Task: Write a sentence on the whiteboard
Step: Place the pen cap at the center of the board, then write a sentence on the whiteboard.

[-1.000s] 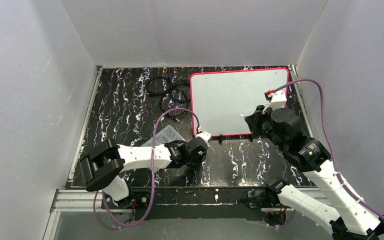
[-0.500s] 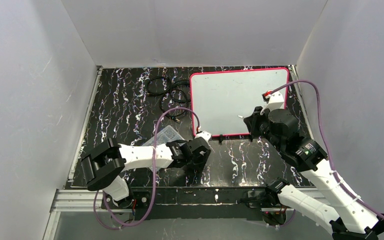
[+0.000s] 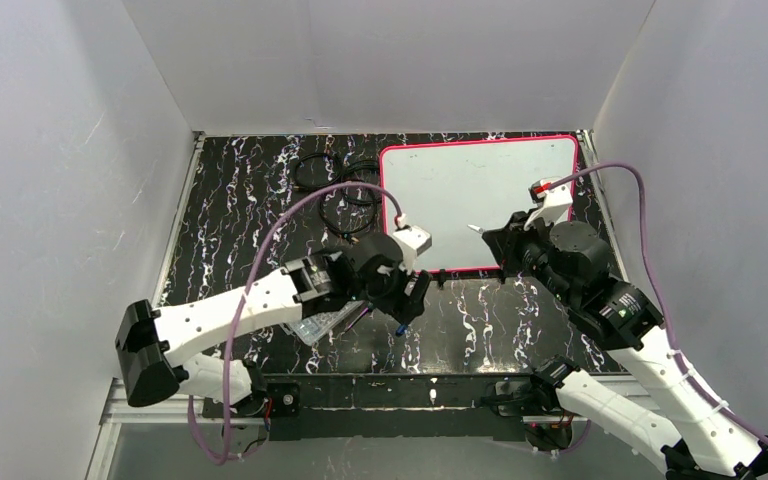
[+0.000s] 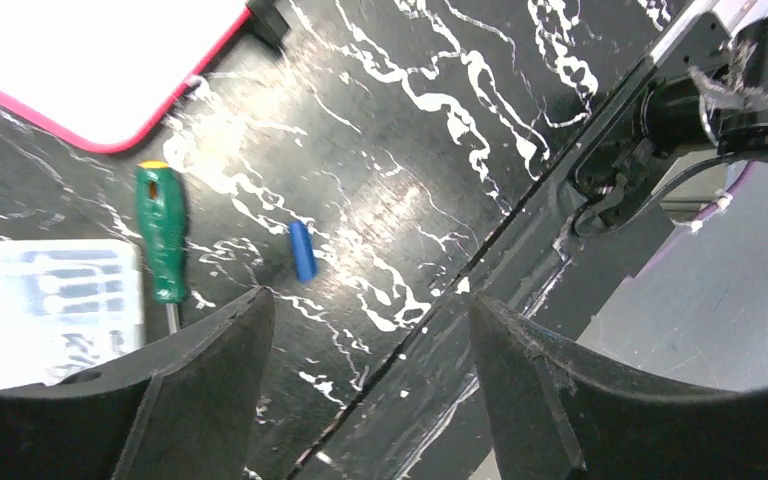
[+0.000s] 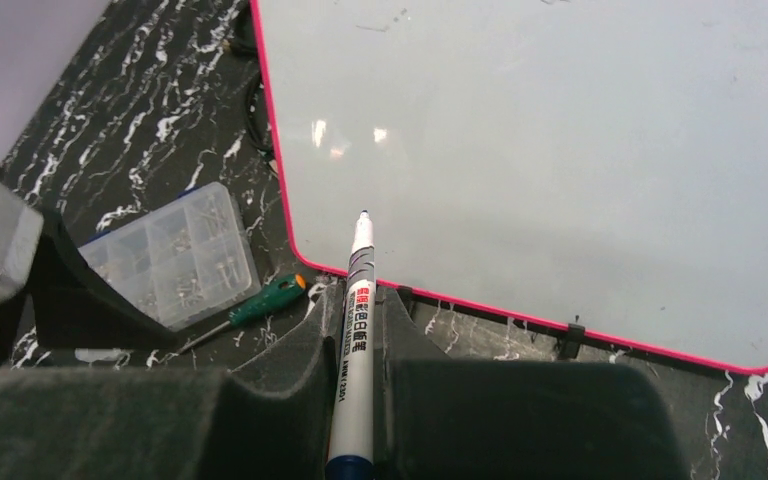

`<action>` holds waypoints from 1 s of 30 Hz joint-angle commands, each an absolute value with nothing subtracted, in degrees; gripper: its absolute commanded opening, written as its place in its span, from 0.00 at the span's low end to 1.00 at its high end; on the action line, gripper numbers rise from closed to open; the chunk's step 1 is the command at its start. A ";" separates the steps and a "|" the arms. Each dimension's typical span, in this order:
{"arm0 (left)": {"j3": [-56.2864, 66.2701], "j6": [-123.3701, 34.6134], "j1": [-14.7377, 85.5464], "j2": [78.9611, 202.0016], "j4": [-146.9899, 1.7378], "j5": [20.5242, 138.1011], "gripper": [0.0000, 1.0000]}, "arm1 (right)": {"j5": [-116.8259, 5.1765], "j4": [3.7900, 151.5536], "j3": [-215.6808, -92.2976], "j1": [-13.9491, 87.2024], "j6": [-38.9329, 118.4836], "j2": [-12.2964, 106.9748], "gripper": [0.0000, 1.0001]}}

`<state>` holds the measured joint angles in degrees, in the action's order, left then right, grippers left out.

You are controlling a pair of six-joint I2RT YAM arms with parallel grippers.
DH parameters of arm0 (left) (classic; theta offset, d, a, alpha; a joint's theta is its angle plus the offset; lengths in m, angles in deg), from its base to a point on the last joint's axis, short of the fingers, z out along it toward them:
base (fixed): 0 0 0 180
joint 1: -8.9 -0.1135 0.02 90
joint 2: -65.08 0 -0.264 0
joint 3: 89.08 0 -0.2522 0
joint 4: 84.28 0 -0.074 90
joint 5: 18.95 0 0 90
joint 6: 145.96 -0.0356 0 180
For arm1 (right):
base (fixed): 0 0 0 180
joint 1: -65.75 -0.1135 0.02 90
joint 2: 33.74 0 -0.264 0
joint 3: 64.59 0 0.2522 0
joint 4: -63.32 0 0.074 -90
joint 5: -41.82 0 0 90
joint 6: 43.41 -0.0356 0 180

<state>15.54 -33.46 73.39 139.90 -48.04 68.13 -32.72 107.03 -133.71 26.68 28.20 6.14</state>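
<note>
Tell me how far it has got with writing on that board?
Barely begun. Done: the marker looks uncapped, and a small blue piece, likely its cap, lies on the table. In hand: the right hand grips the marker, tip aimed at the whiteboard. The left hand is open and empty. Left: the whole sentence; no writing shows on the board.

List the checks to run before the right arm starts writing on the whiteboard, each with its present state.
1. Grip: right end effector clamps the marker: ok.
2. Cap: off, tip bare, blue cap lying on the table: ok.
3. Surface: whiteboard blank ahead of the tip: ok.
4. Contact: tip touching the board: not yet.
5. Clearance: left end effector open, empty, off the board: ok.
</note>
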 commanded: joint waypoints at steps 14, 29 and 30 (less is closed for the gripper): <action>-2.41 -47.30 34.77 148.95 -52.32 109.55 0.69 | -40.15 95.40 -132.03 26.65 28.76 5.18 0.01; -17.23 -44.18 25.54 171.57 -64.70 129.38 0.66 | -41.47 93.78 -129.61 26.64 28.56 2.51 0.01; -17.73 -44.48 25.54 172.24 -64.10 129.84 0.65 | -41.41 93.73 -129.53 26.64 28.57 2.55 0.01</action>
<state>-13.97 -44.41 25.20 171.84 -63.23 122.73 -41.53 96.78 -129.88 26.68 28.53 3.34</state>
